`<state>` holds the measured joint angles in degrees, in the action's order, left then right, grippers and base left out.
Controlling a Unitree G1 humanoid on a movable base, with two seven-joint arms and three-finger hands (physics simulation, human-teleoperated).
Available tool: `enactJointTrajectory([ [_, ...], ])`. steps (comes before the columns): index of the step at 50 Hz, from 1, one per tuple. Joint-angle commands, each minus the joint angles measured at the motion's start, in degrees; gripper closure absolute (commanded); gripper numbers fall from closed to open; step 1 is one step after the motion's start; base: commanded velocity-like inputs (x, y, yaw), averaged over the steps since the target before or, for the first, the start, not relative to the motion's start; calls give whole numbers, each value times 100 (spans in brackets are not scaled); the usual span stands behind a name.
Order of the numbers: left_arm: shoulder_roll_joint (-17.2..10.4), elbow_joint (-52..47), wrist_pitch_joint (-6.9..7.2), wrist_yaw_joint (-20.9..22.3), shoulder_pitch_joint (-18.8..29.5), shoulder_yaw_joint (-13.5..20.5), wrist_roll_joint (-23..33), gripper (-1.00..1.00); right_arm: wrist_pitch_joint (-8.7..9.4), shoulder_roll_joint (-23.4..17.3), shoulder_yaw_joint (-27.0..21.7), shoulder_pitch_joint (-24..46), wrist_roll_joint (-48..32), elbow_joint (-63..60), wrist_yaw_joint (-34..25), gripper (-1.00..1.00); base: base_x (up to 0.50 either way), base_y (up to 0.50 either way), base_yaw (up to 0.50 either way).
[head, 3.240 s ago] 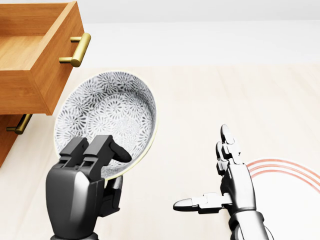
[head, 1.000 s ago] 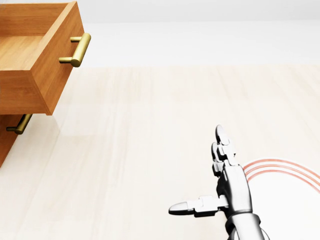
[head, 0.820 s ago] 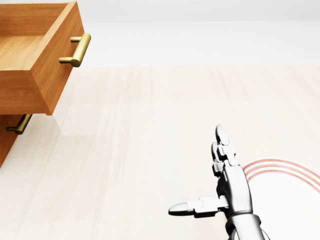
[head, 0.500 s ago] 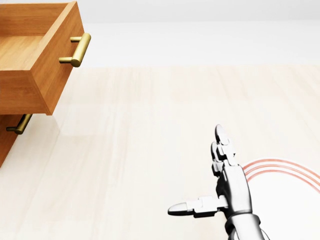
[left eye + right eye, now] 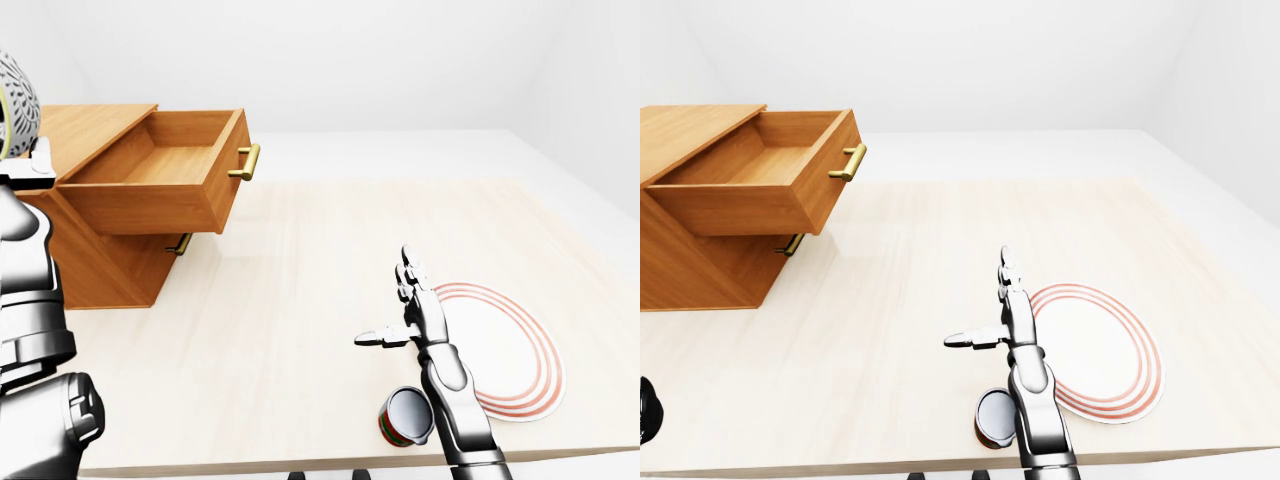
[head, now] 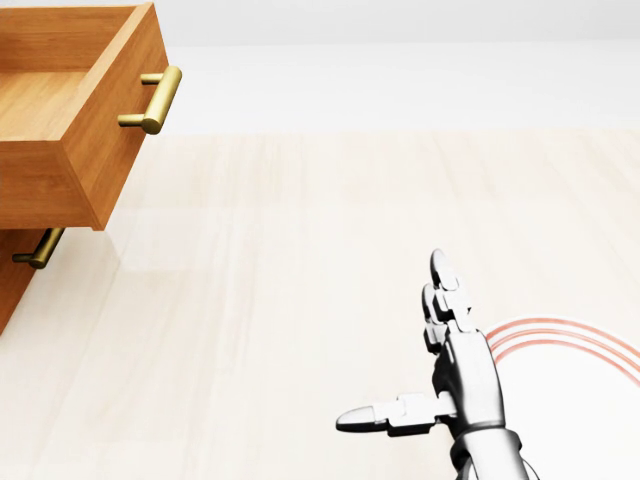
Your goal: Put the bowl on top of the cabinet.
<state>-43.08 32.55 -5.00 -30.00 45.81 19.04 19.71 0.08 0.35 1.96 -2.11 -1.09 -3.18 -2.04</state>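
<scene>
Bowl (image 5: 16, 100) is up at the far left edge of the left-eye view, just a sliver showing, sitting above the left hand (image 5: 30, 170) and about level with the cabinet (image 5: 95, 128) top, just left of it in that view. Can't tell how the left fingers sit on it (the frame crops the grip). Right hand (image 6: 445, 375) hangs over the table (image 5: 300, 250), fingers straight and splayed, thumb out sideways, holding nothing; plate (image 5: 500, 350) and a small can (image 5: 405, 415) are near it. Step in hand looks like carry-over and set-down. I'd level the bowl, bring it over the bare wooden top, left of the open drawer (image 5: 170, 185) and not over its cavity, lower until the base sits flat, then release, well in from the edge.
</scene>
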Motion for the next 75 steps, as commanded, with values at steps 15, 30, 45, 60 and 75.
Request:
enactJointTrajectory([
  [15, -541, 3504, 0, 0, 1173, -641, 556, 93, 20, 3, 15, -31, -12, -49, -2, -100, 0, 0, 0],
  [30, -428, 3912, 0, 0, 1384, -802, 902, 93, 13, 3, 12, -4, -9, -21, -3, -100, 0, 0, 0],
  [45, -501, 3809, 0, 0, 1407, -727, 867, -100, 13, 7, 18, -3, -16, -4, 7, -100, 0, 0, 0],
  [60, -527, 3737, 0, 0, 1421, -748, 865, -100, -29, 6, 11, 51, -23, 106, 13, -100, 0, 0, 0],
  [75, -582, 3529, 0, 0, 1431, -725, 901, -100, 1, 9, 19, 38, -26, 58, 16, -100, 0, 0, 0],
])
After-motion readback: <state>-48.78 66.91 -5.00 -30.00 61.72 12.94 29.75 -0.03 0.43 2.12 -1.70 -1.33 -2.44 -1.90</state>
